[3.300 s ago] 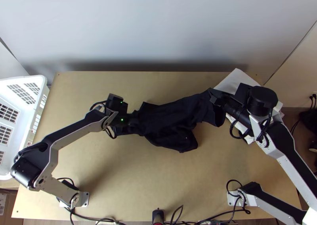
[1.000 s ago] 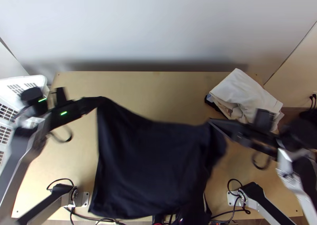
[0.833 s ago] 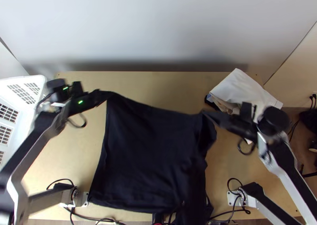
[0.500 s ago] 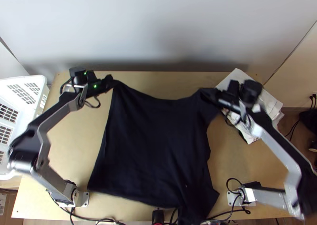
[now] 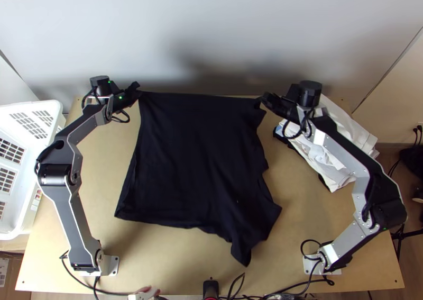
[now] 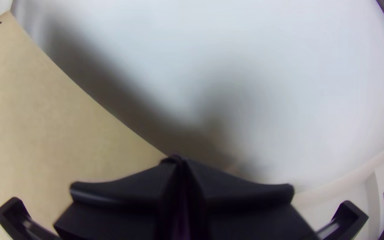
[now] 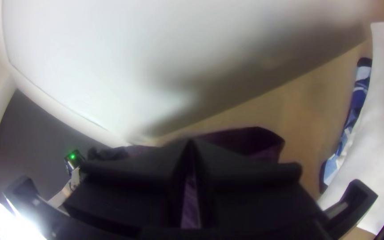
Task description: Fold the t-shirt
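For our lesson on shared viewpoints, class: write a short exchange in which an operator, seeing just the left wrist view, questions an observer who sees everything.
Operator: Where is the right gripper?
Observer: At the t-shirt's far right corner in the top view, shut on the cloth.
Operator: Does the near edge lie straight?
Observer: No, it is uneven, with a narrow point jutting toward the table's near edge.

Left arm (image 5: 74, 220), right arm (image 5: 341, 153) bent; left hand (image 5: 137, 87), right hand (image 5: 262, 99) closed, well apart.
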Tool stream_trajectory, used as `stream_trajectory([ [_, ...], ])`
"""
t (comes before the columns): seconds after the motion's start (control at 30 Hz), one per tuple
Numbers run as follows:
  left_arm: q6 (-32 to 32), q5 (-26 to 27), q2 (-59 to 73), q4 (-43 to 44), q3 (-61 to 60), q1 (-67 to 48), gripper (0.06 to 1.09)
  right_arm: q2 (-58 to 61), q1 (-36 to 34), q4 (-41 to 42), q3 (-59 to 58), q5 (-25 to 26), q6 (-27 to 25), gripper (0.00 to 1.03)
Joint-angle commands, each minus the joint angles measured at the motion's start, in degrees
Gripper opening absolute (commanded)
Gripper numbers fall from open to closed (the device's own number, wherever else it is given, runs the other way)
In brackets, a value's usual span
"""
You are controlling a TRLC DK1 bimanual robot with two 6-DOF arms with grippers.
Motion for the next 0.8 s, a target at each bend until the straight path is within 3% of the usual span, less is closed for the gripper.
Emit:
stream_trajectory([
  [0.0, 0.1, 2.3, 1.4, -0.4, 3.2, 1.8, 1.05, -0.5, 1.2, -1.4, 3.6, 2.7, -0.7, 0.98],
  [0.1, 0.2, 2.6, -3.3, -1.3, 0.1, 1.8, 1.04, -6.8, 1.2, -3.9, 1.1, 2.7, -0.5, 0.98],
  [0.23, 4.5, 3.6, -13.5, -2.4, -7.0, 1.5, 1.04, -15.8, -0.4, -16.9, 0.2, 2.9, -0.9, 0.98],
  [0.37, 10.0, 5.8, -25.3, -10.6, -12.4, 1.8, 1.04, -26.9, -0.9, -30.2, -4.0, 2.7, -1.2, 0.98],
  [0.5, 13.0, 7.9, -35.4, -19.3, -17.8, 3.3, 1.04, -39.6, -0.4, -39.4, -15.8, 0.3, -2.6, 0.98],
  [0.77, 15.3, 8.2, -44.7, -20.6, -29.1, 4.7, 1.04, -55.9, 3.9, -44.5, -32.4, -1.5, -2.7, 0.98],
])
